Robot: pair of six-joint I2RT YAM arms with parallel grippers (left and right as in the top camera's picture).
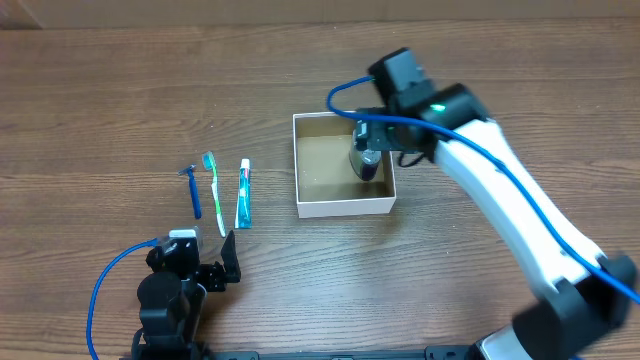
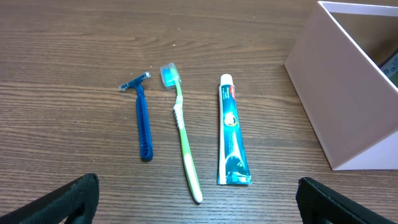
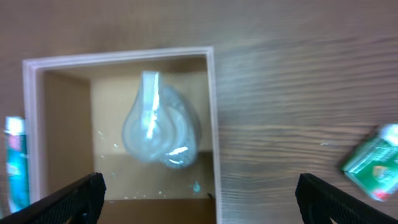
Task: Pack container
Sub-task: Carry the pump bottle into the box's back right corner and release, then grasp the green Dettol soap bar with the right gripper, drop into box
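Black fingers (image 3: 68,202) of your right gripper (image 3: 199,196) sit at the two lower corners of its wrist view, spread wide with nothing pinched between them. You have it hanging over the container (image 3: 118,59), above the box's right-hand part as the overhead view shows it. Directly below the spread jaws a clear plastic item (image 3: 160,134) stands on the brown cardboard floor, close to the right wall. Its outline is blurred, so I cannot tell you what it is. Outside that wall a green-and-white object (image 3: 372,163) rests on the wood table (image 3: 280,93), cut off by the frame edge.

Your left gripper (image 2: 198,202) sits at the near-left of the table, well apart from the box, its fingers likewise wide apart and gripping nothing. Ahead of it three things lie side by side on the wood, none touching. They are a blue razor (image 2: 143,121), a green toothbrush (image 2: 182,134) with its head pointing away, and a toothpaste tube (image 2: 230,134), the last one nearest the container's white wall.
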